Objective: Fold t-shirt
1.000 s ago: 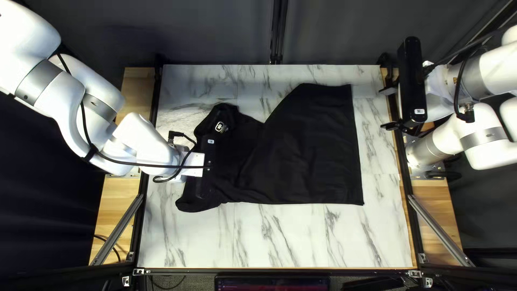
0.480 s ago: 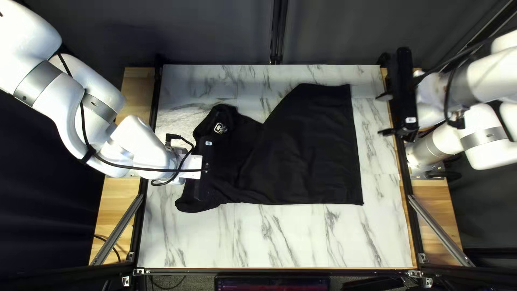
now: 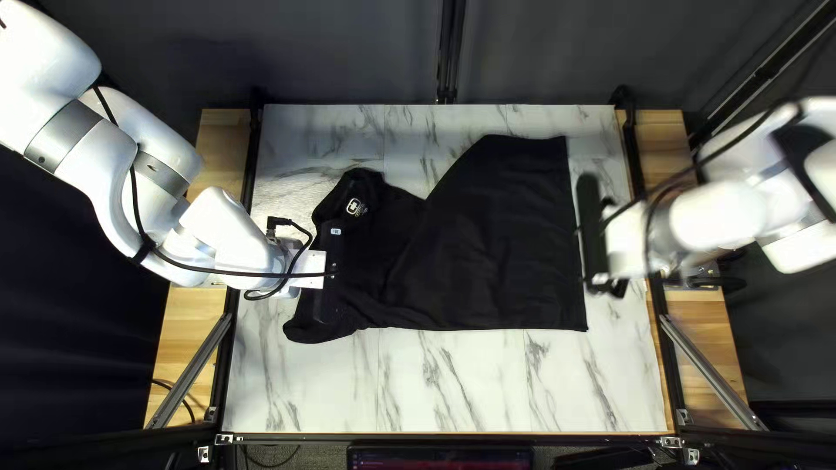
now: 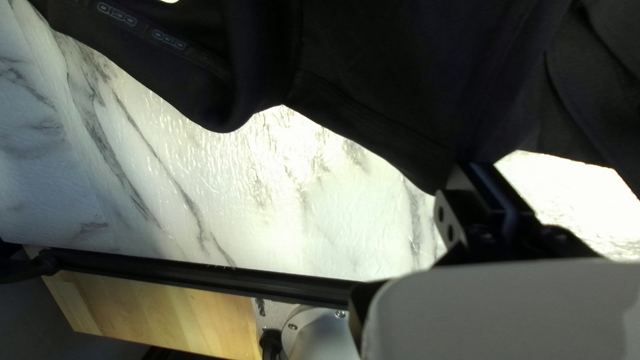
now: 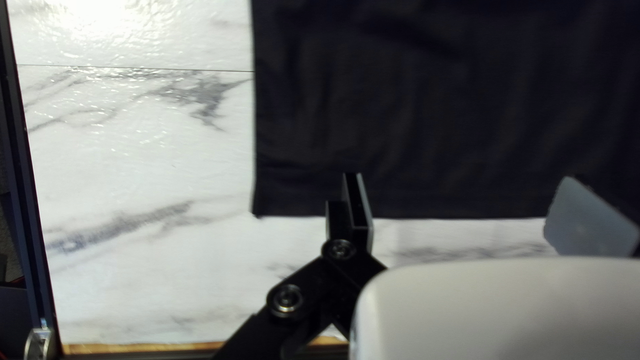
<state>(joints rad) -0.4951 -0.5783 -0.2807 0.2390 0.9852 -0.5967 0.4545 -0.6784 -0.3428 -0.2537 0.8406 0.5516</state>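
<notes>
Black shirt [image 3: 496, 252]: one, laid across the middle of the table [image 3: 461, 383], collar at left, hem at right. Left gripper [image 3: 329, 283]: fingers pressed together, pinching the shirt near its left end. Right gripper [image 3: 581, 254]: fingers spread well apart, above the shirt's right edge

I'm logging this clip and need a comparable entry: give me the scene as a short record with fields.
garment: black t-shirt
surface: marble-patterned table
layout: neck end at the left of the top left view, hem at the right
left gripper: fingers shut on the t-shirt, near the neck end
right gripper: fingers apart, at the hem; contact unclear
fold: not finished
</notes>
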